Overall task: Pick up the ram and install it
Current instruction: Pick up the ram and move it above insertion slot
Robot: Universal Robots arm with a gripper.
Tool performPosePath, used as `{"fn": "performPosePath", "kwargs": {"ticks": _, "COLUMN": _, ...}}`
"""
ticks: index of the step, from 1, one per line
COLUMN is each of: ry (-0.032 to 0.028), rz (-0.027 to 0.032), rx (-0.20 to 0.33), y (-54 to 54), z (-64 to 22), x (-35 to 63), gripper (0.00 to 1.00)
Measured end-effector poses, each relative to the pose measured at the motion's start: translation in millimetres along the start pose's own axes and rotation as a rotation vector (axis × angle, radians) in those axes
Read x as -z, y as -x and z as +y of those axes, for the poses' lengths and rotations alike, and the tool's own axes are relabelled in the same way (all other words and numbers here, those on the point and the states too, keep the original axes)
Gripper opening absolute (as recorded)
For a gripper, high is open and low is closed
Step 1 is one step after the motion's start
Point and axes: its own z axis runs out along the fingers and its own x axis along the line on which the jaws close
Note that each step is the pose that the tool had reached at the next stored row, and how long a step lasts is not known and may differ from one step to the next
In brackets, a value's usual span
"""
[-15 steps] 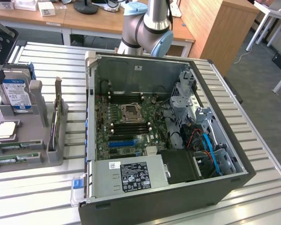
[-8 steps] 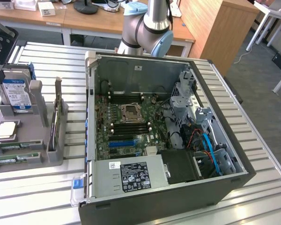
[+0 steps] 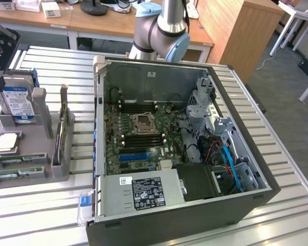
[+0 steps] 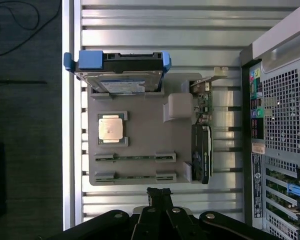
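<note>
The exterior view takes in the open computer case (image 3: 185, 215) with its motherboard (image 3: 143, 148) exposed, long dark slots flanking the central socket, and the power supply (image 3: 143, 192) at the near wall. The wrist view looks at that case from outside, by its perforated rear panel, and gives a straight-down look at the grey tray (image 4: 145, 130) on the slatted metal table (image 3: 41, 215).

On the tray stand a hard drive (image 4: 120, 75), an expansion card (image 4: 201, 145) along the side facing the case, and a square silver CPU chip (image 4: 111, 127). The ram (image 4: 135, 176) sits in the tray row closest to the gripper (image 4: 158, 192). It is a long, thin green strip seen edge-on, held between grey end clips. A second stick (image 4: 135, 157) lies parallel just beside it.

The gripper's black fingers are pressed together and carry nothing. Their tips are over bare slats just off the tray's ram-side edge, apart from the stick.

A strip of bare slats separates tray and case. On the tray's far side the table edge runs close, with dark floor beyond.
</note>
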Motion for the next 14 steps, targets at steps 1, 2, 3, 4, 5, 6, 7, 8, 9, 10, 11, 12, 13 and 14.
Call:
{"fn": "performPosePath", "kwargs": {"ticks": 1, "ry": -0.001, "rz": 0.0002, "rx": 0.007, "y": 0.0, "z": 0.0, "x": 0.0, "gripper": 0.11}}
{"fn": "performPosePath", "kwargs": {"ticks": 2, "ry": -0.0022, "rz": 0.0006, "rx": 0.015, "y": 0.0, "z": 0.0, "x": 0.0, "gripper": 0.11}}
{"fn": "performPosePath", "kwargs": {"ticks": 3, "ry": -0.0032, "rz": 0.0008, "rx": 0.022, "y": 0.0, "z": 0.0, "x": 0.0, "gripper": 0.11}}
{"fn": "performPosePath", "kwargs": {"ticks": 4, "ry": -0.0043, "rz": 0.0011, "rx": 0.029, "y": -0.1, "z": 0.1, "x": 0.0, "gripper": 0.11}}
{"fn": "performPosePath", "kwargs": {"ticks": 5, "ry": -0.0051, "rz": 0.0015, "rx": 0.037, "y": -0.1, "z": 0.0, "x": 0.0, "gripper": 0.11}}
{"fn": "performPosePath", "kwargs": {"ticks": 6, "ry": -0.0057, "rz": 0.0017, "rx": 0.042, "y": 0.0, "z": 0.0, "x": 0.1, "gripper": 0.11}}
{"fn": "performPosePath", "kwargs": {"ticks": 7, "ry": -0.0059, "rz": 0.0018, "rx": 0.046, "y": -0.1, "z": 0.0, "x": 0.1, "gripper": 0.11}}
{"fn": "performPosePath", "kwargs": {"ticks": 8, "ry": -0.0062, "rz": 0.0018, "rx": 0.051, "y": -0.1, "z": 0.0, "x": 0.0, "gripper": 0.11}}
{"fn": "performPosePath", "kwargs": {"ticks": 9, "ry": -0.0067, "rz": 0.0021, "rx": 0.056, "y": -0.1, "z": 0.1, "x": 0.0, "gripper": 0.11}}
{"fn": "performPosePath", "kwargs": {"ticks": 10, "ry": -0.0073, "rz": 0.0024, "rx": 0.063, "y": -0.1, "z": 0.1, "x": 0.0, "gripper": 0.11}}
{"fn": "performPosePath", "kwargs": {"ticks": 11, "ry": -0.008, "rz": 0.0026, "rx": 0.07, "y": -0.1, "z": 0.0, "x": 0.0, "gripper": 0.11}}
{"fn": "performPosePath", "kwargs": {"ticks": 12, "ry": -0.0086, "rz": 0.0029, "rx": 0.077, "y": -0.1, "z": 0.1, "x": 0.0, "gripper": 0.11}}
{"fn": "performPosePath", "kwargs": {"ticks": 13, "ry": -0.0093, "rz": 0.0032, "rx": 0.085, "y": -0.1, "z": 0.0, "x": 0.0, "gripper": 0.11}}
{"fn": "performPosePath", "kwargs": {"ticks": 14, "ry": -0.0099, "rz": 0.0035, "rx": 0.092, "y": -0.1, "z": 0.0, "x": 0.0, "gripper": 0.11}}
